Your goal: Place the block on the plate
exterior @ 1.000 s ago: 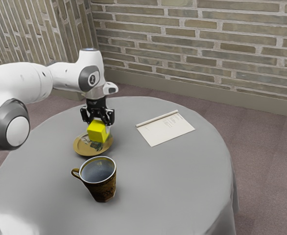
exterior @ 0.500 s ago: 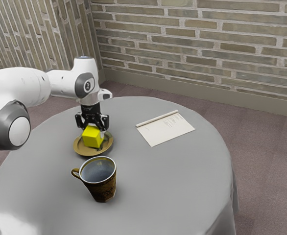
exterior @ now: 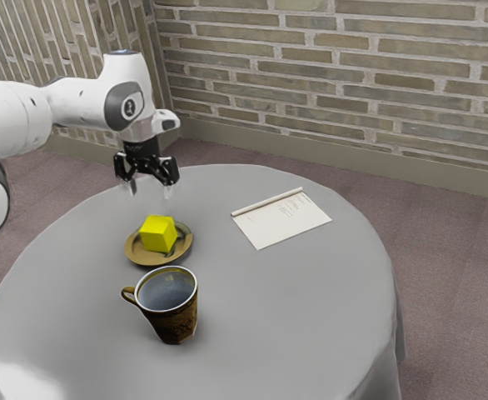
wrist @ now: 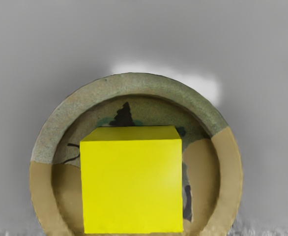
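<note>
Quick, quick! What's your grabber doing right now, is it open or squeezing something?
My gripper: open, holding nothing, above the yellow block, which sits on the plate.

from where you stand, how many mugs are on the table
1. The brown patterned mug stands on the gray-covered table, beside the plate, with its handle toward the exterior view's left.

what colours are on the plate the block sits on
The plate is tan and mottled grey-green, with dark markings; the wrist view shows it best.
</note>
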